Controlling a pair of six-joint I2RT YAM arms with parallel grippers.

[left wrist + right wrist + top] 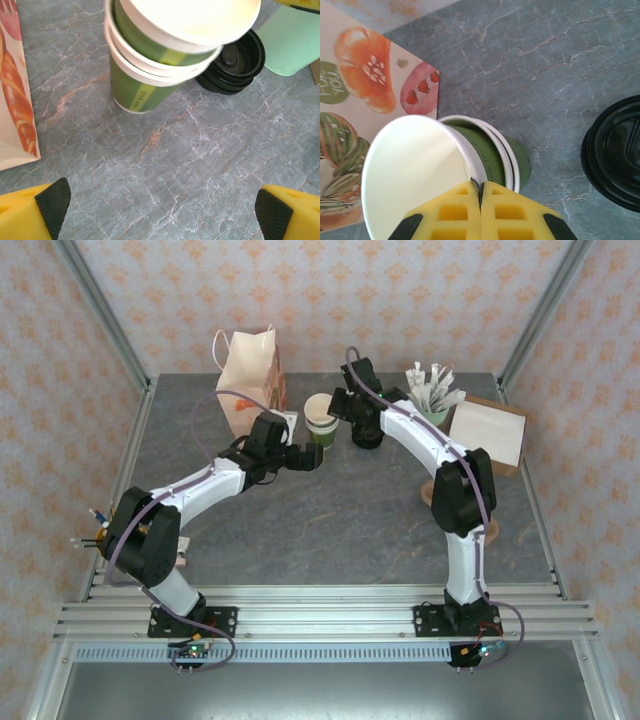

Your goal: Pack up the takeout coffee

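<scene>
cups point(321, 428) nested in a stack; the step looks like peeling off the top one.
bag point(250, 375) stands just left, its edge close; left gripper point(308, 456) hovers short of the stack, fingers wide apart. right gripper point(481, 194) has fingers clamped on the rim of the tilted top cup point(415, 165); next, i'd guess, lift clear. lids point(235, 60) sit right; near table point(330, 530) lies open.

Stacked cups point(142, 82) between paper bag point(15, 110) left, lids point(235, 65) right.
</scene>
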